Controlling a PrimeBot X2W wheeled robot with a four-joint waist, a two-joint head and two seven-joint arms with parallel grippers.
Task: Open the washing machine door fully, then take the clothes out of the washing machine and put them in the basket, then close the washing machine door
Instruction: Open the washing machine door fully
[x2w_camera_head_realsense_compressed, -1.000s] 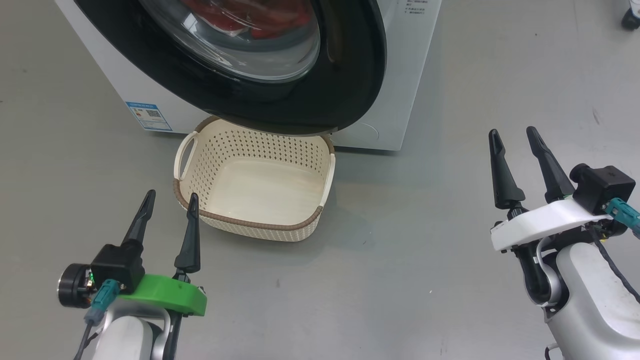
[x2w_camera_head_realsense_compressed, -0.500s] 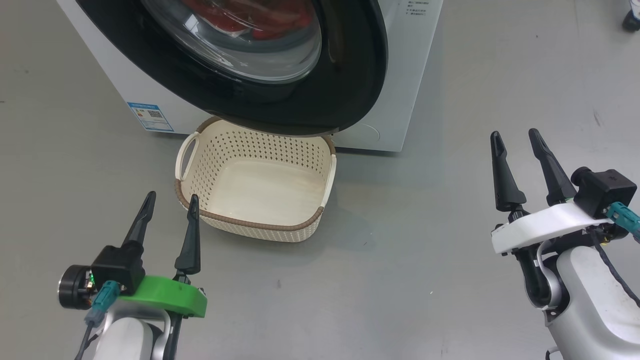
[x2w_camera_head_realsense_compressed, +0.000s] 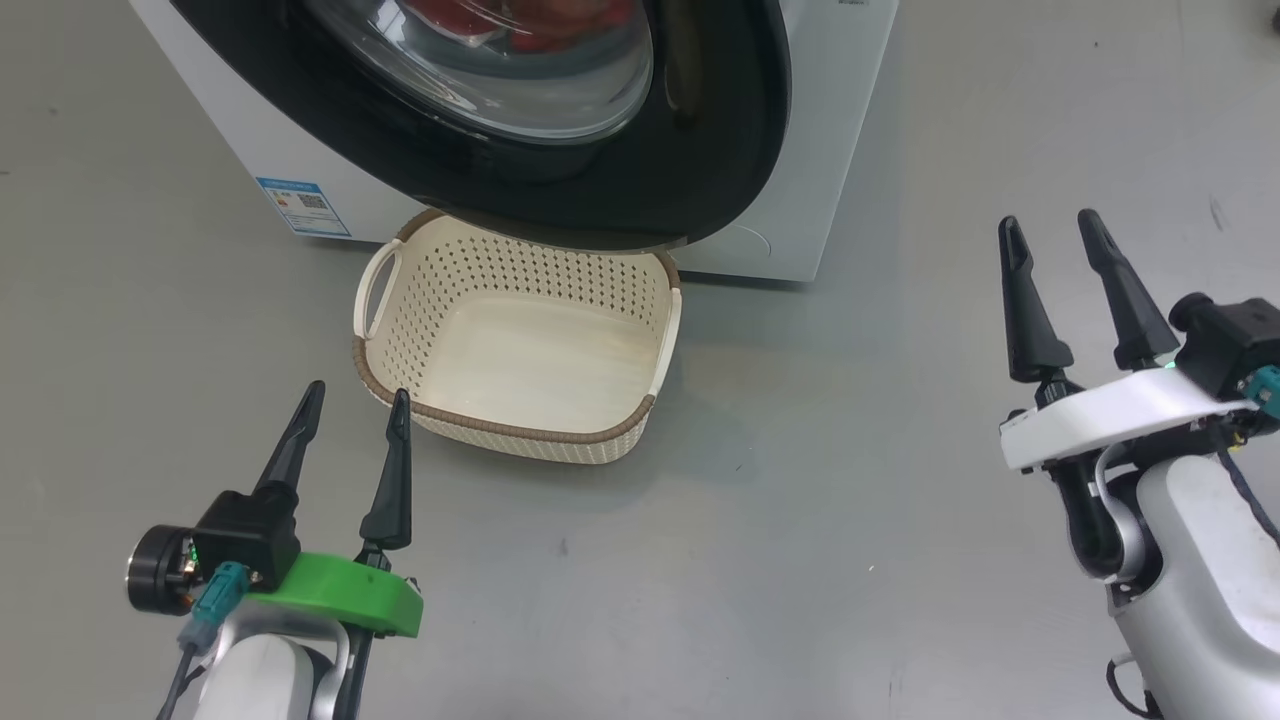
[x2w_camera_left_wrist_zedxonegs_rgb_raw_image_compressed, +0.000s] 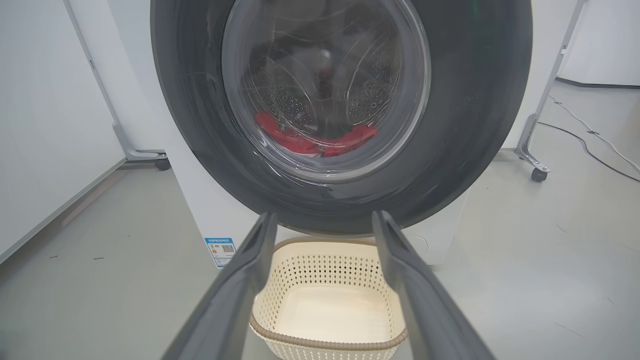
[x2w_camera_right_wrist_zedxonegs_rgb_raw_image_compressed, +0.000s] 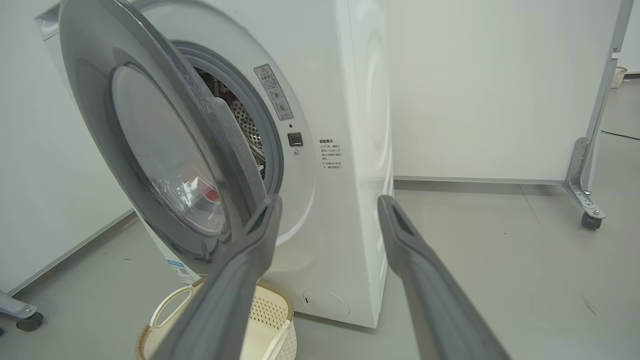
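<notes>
Both hands are spread and empty: left hand just beside the cream perforated plastic basket on the grey floor, right hand well apart. Behind, the round black-rimmed glass door stands ajar on the white washing machine, red fabric clothes inside.

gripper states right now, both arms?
Left gripper: open, holding nothing.
Right gripper: open, holding nothing.
</notes>
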